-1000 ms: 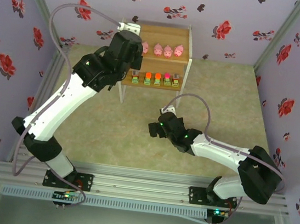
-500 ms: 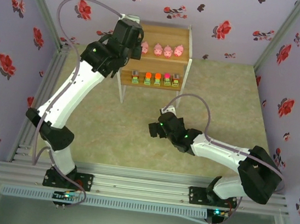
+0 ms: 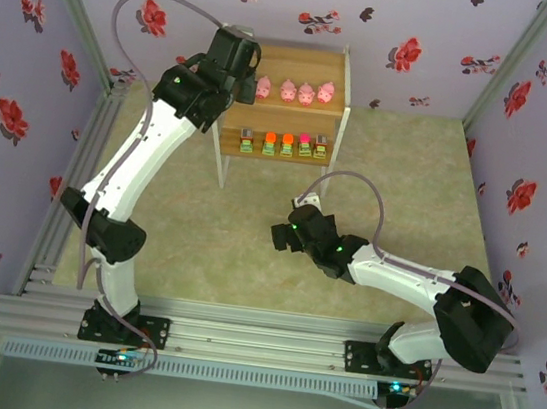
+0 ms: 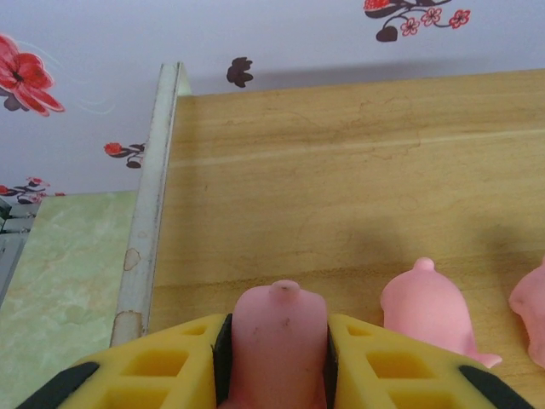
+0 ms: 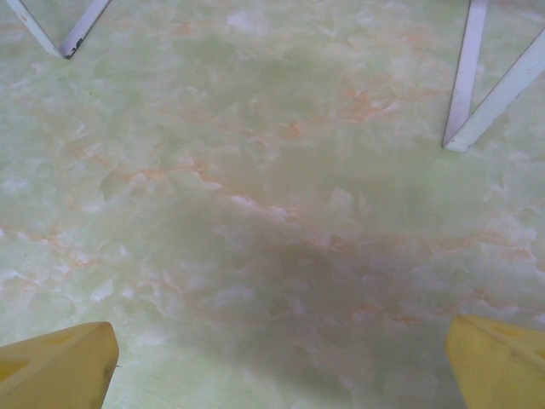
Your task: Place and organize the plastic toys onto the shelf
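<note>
My left gripper (image 4: 278,331) is shut on a pink pig toy (image 4: 279,317), held just above the left end of the shelf's top board (image 4: 341,170). Beside it on the right stands another pink pig (image 4: 426,308), and a further one (image 4: 532,315) shows at the frame edge. From above, the left gripper (image 3: 241,67) hangs over the shelf (image 3: 336,72), with a row of pink pigs (image 3: 288,89) on its top tier. Several blocky toys (image 3: 287,146) line the lower tier. My right gripper (image 3: 284,236) is open over the green mat, its yellow fingertips (image 5: 60,366) wide apart with nothing between them.
The shelf's white frame rail (image 4: 153,196) runs along the left of the held pig. White shelf legs (image 5: 464,85) stand ahead of the right gripper. Flowered walls (image 3: 31,52) enclose the green mat (image 3: 408,182).
The left arm has stretched farther back, carrying the pig over the left end of the top tier. The right arm has not moved.
</note>
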You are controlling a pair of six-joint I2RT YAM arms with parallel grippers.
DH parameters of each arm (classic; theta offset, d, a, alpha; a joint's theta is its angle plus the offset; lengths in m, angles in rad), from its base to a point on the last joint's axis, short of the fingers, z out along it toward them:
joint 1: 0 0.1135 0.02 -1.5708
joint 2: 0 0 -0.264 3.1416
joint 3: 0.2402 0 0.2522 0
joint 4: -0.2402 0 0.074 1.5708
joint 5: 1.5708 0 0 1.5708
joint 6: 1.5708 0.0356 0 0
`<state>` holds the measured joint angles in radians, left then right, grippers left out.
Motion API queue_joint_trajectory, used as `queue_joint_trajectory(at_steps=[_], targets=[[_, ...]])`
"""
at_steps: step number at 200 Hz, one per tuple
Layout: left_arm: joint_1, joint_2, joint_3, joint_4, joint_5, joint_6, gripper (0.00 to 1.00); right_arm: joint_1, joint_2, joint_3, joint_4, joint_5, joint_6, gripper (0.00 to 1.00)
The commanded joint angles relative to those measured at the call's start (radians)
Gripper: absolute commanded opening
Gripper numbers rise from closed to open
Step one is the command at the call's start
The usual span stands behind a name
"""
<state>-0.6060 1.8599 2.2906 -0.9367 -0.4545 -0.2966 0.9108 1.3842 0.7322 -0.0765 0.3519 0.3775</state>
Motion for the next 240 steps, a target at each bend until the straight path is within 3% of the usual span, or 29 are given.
queue_joint_trajectory(at_steps=[1,240], targets=[[0.009,0.017,0.032,-0.029,0.019,-0.016,0.34,0.006,-0.002,0.029,-0.017,0.029,0.003,0.99],[0.035,0.062,0.055,-0.036,0.039,-0.032,0.35,0.006,-0.001,0.03,-0.019,0.036,0.0,0.99]])
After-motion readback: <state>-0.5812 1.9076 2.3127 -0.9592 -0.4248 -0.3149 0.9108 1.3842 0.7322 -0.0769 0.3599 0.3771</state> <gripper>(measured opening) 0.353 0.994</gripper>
